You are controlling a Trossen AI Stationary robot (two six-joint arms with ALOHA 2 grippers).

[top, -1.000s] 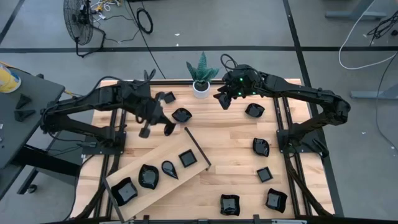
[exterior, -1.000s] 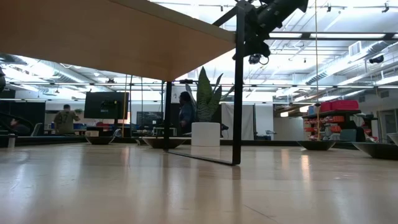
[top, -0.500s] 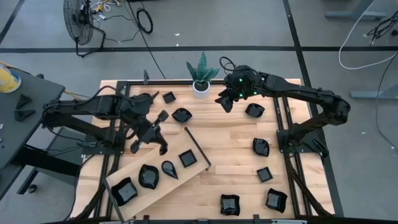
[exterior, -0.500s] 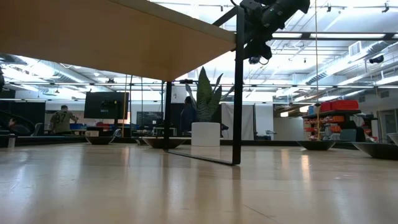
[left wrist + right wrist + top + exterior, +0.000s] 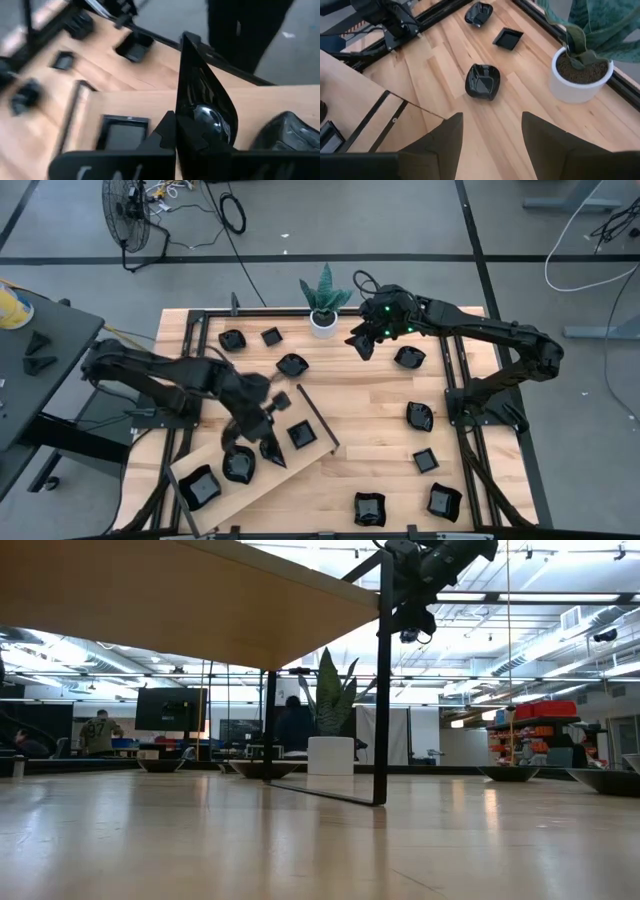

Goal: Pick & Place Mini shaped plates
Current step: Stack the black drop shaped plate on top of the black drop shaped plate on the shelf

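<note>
Showing what overhead hides, left hand (image 5: 172, 132) clamped on teardrop plate (image 5: 205, 105); right hand (image 5: 490, 137) apart.

A grey floor (image 5: 560, 220) crossed by dark lines is seen around the worktop (image 5: 370, 395), with a standing fan (image 5: 127, 220) and ceiling strip lights (image 5: 560, 600) beyond.

Even, bright overhead light is falling on the table (image 5: 380, 395) in the high view, casting only soft, short shadows beside the arms. The left arm (image 5: 170, 375) is smearing slightly there. In the low view, ceiling lights (image 5: 560, 615) are glaring at the back while the tabletop (image 5: 300, 840) is reflecting them as pale streaks. The left wrist view is blurring heavily at its edges; a glossy black dish (image 5: 205, 107) is catching a highlight. The right wrist view is staying sharp, its potted plant (image 5: 585, 60) clearly lit.
</note>
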